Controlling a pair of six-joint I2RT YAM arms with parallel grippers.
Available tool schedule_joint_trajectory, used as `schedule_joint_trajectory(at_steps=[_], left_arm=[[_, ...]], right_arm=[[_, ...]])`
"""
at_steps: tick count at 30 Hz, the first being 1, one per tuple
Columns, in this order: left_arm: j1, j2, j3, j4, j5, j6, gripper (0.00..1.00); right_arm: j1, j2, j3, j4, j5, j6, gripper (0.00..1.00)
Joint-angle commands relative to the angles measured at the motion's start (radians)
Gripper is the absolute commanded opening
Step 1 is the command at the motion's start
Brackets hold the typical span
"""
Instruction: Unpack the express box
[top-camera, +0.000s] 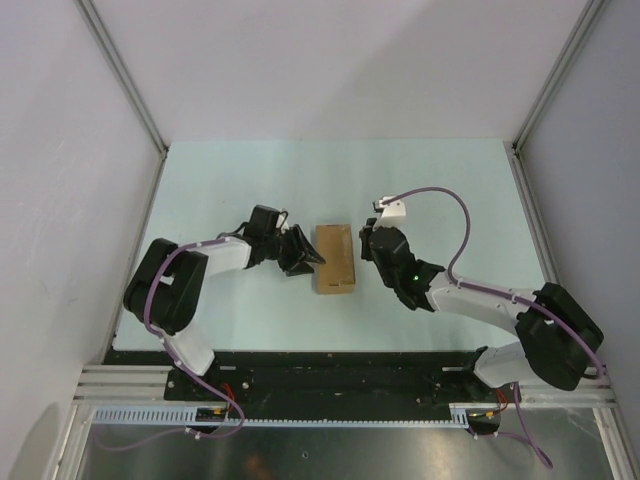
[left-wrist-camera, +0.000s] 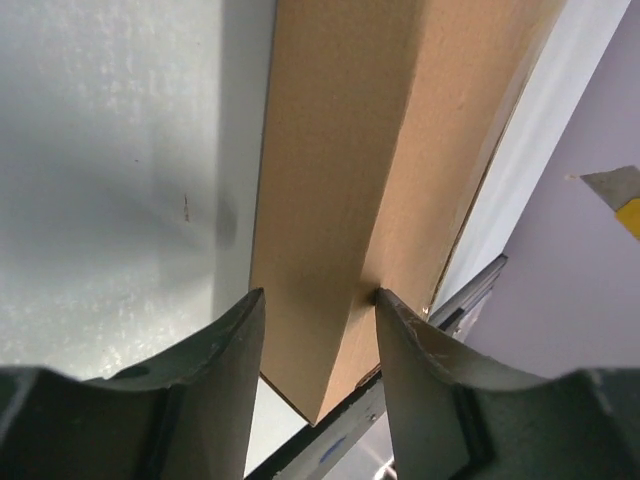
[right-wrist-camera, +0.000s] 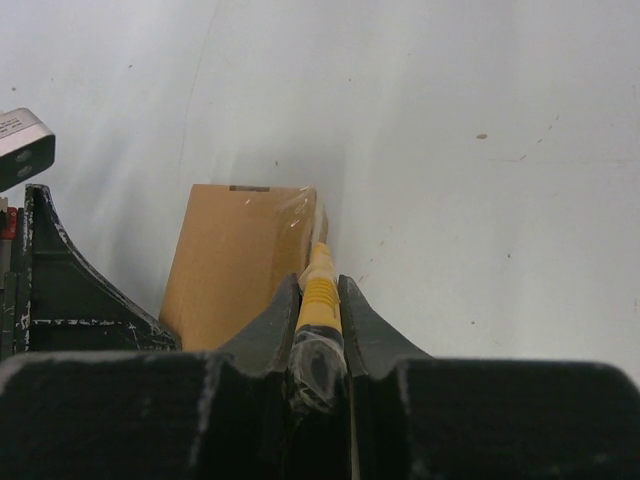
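Right gripper (right-wrist-camera: 318, 288) fingers fill the bottom of its wrist view, clenched on a yellow-and-black utility knife (right-wrist-camera: 319, 315), tip at or just beside the right edge of the express box (right-wrist-camera: 235, 270); can't tell if it touches. Box lies flat mid-table, lid shut, clear tape shining on the corner nearest the blade, long axis running away from the arm bases. Left gripper (top-camera: 303, 255) is on the box's left long side, jaws still part open and closing around the cardboard, which reads as going for a steadying hold. Knife arm sits just beside the right long side, toward the far end. My read: the step is slitting tape, so the blade should track along that long edge, not across it. Pale table (top-camera: 430, 180) underneath
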Motion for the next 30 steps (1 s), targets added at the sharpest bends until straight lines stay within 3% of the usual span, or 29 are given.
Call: schedule_joint_trajectory(at_steps=[1,7,30], left_arm=[[-0.023,0.028,0.02,-0.021,0.021,-0.071,0.5],[-0.025,0.031,-0.008,-0.021,-0.015,-0.1,0.44],[0.006,0.041,-0.032,-0.021,0.003,-0.103,0.4]], right_arm=[[-0.006,0.027,0.035,0.089,-0.004,0.004,0.0],[-0.022,0.05,0.047,0.083,-0.047,-0.006,0.0],[-0.022,0.142,0.076,0.056,-0.059,0.01,0.0]])
